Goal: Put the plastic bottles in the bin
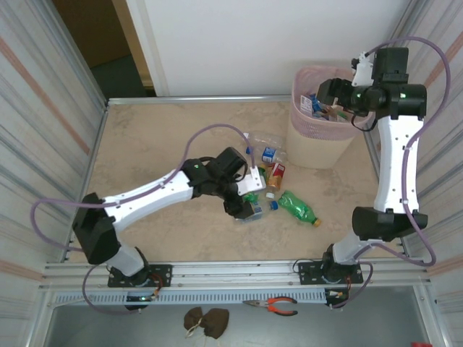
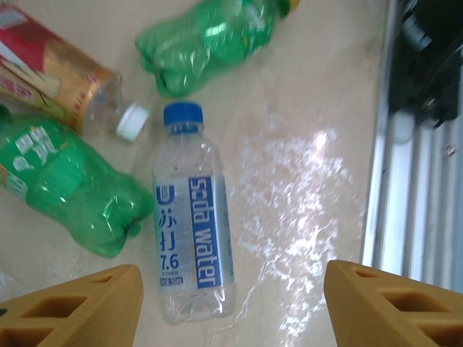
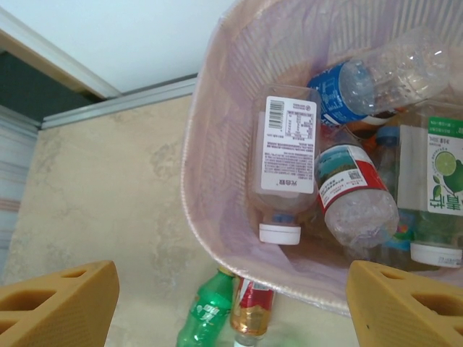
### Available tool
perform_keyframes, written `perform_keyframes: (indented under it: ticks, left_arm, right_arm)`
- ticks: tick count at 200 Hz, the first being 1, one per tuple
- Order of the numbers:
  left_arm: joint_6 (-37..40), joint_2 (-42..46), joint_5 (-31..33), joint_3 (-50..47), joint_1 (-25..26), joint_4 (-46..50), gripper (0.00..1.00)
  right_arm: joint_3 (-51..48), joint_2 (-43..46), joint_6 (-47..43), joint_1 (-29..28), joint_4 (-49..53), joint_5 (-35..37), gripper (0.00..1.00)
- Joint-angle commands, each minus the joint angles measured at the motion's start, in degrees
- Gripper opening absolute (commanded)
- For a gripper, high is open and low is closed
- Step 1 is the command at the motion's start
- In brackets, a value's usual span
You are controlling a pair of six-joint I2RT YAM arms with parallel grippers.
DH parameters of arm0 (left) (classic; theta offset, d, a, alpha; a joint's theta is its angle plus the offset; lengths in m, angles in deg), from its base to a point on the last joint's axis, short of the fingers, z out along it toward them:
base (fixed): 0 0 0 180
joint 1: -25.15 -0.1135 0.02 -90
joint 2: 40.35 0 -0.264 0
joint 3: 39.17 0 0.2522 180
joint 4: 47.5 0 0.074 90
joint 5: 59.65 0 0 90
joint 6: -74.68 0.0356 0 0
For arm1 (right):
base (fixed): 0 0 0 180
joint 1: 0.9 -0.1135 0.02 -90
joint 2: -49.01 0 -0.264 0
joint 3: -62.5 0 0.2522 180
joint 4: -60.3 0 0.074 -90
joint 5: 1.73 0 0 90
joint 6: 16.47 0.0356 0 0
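Right wrist view: white-capped bottle (image 3: 286, 163) inside bin (image 3: 221, 108)

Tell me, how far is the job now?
Done: several clear plastic bottles lie inside the beige bin with the pink bag. In hand: nothing is held; the right gripper hangs open above the bin, the left gripper open over a clear blue-capped soda water bottle. Left: that bottle, green bottles and a red-labelled bottle on the table.

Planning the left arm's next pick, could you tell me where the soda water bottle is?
In the left wrist view, the soda water bottle lies flat under the open left gripper, right beside a green bottle.
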Motion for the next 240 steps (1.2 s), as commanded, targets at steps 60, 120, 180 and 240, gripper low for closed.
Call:
perform_keyframes:
  ticks: [60,120,180,240]
  left_arm:
    - [3.07,-12.58,14.42,6.36,4.29,10.35,0.76]
    - [0.85,-19.37,18.46,6.06,4.39,11.26,0.78]
    - [-1.97,-21.91,20.37,4.92,4.3,9.97,0.73]
    - [-1.63,-22.2,18.66,4.9,3.86,10.18,0.57]
  right_arm:
    - [-5.28,4.34,0.89,1.14,-2.8,-0.4,0.8]
    - [-6.56,5.2,0.36,1.27,-3.07,-0.62,0.81]
    - [-7.65,5.59,0.28,1.35,-3.64,-0.86,0.8]
    - [-8.01,6.0,0.19,1.57,-3.9,-0.81,0.8]
